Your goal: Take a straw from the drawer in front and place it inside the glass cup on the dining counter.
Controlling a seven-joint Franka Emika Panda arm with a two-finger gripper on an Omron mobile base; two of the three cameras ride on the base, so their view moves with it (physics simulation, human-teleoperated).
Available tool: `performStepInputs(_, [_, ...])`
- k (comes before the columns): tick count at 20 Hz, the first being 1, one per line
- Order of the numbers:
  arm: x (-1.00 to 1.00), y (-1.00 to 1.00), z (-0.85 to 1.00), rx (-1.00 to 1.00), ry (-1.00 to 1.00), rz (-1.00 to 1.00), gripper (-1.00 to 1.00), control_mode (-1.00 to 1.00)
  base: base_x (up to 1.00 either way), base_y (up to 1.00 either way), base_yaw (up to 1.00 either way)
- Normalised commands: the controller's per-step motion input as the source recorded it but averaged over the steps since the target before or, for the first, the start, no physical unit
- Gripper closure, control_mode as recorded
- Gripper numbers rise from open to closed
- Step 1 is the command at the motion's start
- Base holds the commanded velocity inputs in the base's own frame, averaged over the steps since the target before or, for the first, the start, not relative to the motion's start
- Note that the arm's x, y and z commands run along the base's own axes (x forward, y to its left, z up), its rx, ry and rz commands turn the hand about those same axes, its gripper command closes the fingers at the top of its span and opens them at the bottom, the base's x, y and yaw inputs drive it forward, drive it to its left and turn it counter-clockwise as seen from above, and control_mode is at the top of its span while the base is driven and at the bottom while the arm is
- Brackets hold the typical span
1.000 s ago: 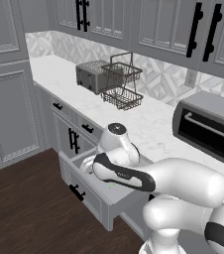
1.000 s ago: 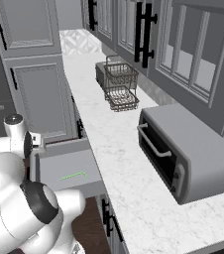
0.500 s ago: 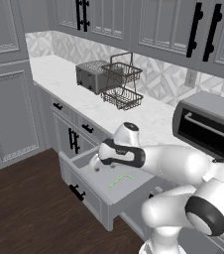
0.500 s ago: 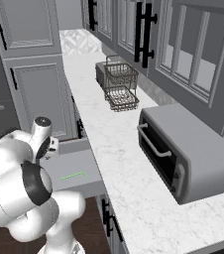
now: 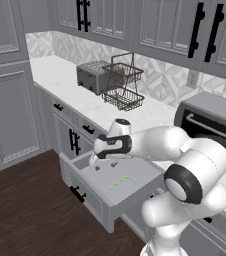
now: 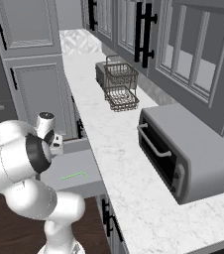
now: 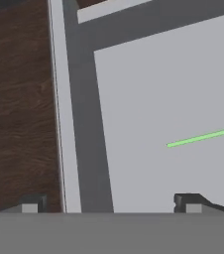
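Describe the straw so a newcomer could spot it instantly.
Find the marble worktop with the toaster oven. Below its edge, the open grey drawer juts out. On its floor lies the straw: a thin bright-green stick, the only coloured thing on the plain grey.

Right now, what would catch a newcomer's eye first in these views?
The bright-green straw stands out, lying flat on the plain grey floor of the open drawer. Next is the white arm stretched over that drawer, its tool open above the drawer's outer end, apart from the straw. On the marble worktop, the toaster oven looms large.
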Motion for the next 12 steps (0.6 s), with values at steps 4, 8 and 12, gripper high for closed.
performStepInputs(4, [0.01,0.00,-0.54,-0.09,0.04,0.00,-1.00,-1.00,0.00,0.00,0.00])
performStepInputs(8, [0.09,0.00,-0.52,-0.02,0.01,0.00,-1.00,-1.00,0.00,0.00,0.00])
performStepInputs(12, [0.19,0.00,-0.39,0.00,0.00,0.00,-1.00,-1.00,0.00,0.00,0.00])
